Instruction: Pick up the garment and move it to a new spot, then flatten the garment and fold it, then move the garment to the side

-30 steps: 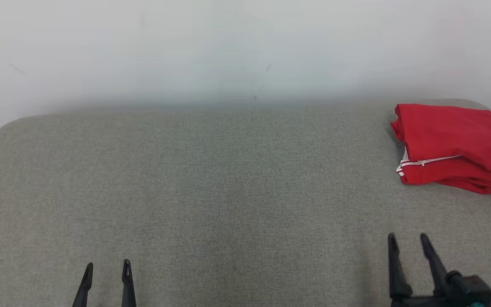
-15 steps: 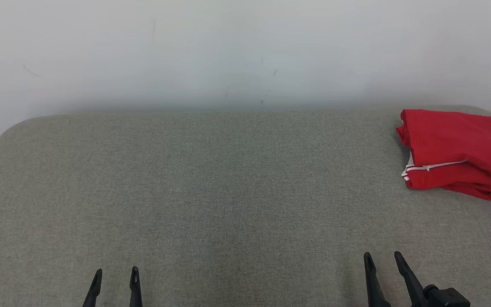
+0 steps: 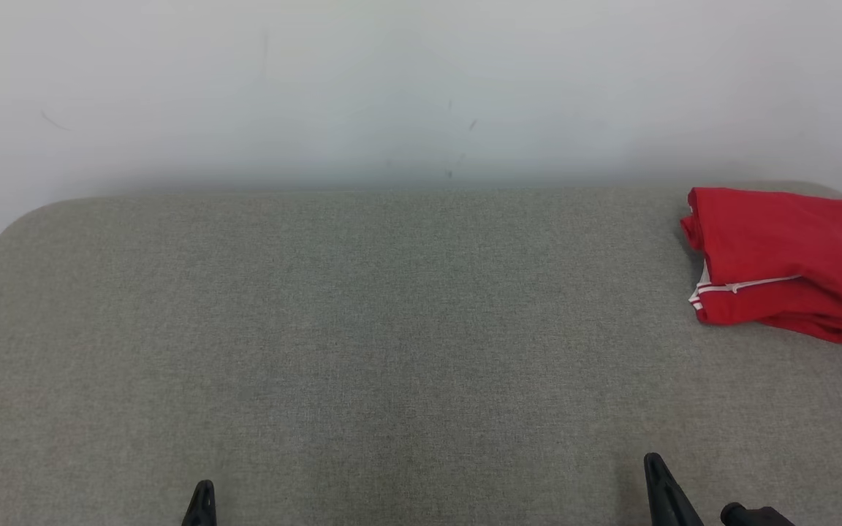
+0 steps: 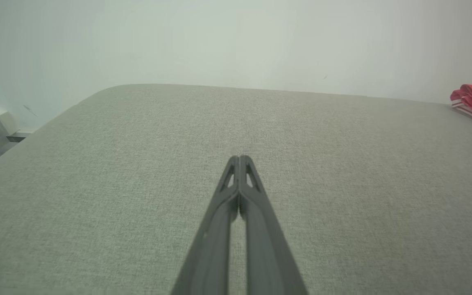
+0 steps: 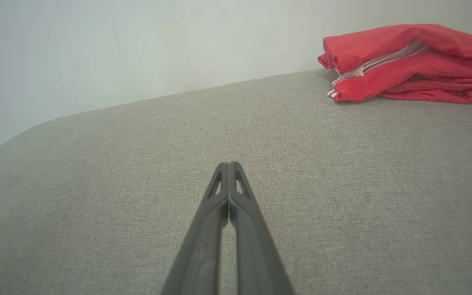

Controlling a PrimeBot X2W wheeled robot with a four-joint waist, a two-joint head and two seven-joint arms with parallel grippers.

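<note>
I am holding my left gripper (image 4: 240,157) with its two dark fingers pressed together and nothing between them. My right gripper (image 5: 228,164) is pinching shut on empty air in the same way. Both are sitting low at the near edge of the grey fabric-covered tabletop (image 3: 362,329), pointing toward the white wall (image 3: 392,88).

The red garment (image 3: 783,256) is lying in a folded bundle at the far right corner of that top, well apart from both grippers. From my right fingers it is lying ahead and off to the right; from my left fingers it is lying far across the whole top, so I am judging my right arm the nearer one for any reach. Its long axis is running roughly across my view, dipping slightly toward the right edge, with the white-striped trim (image 5: 377,61) facing my right gripper. I am finding no brand, label or readable writing on it.
</note>
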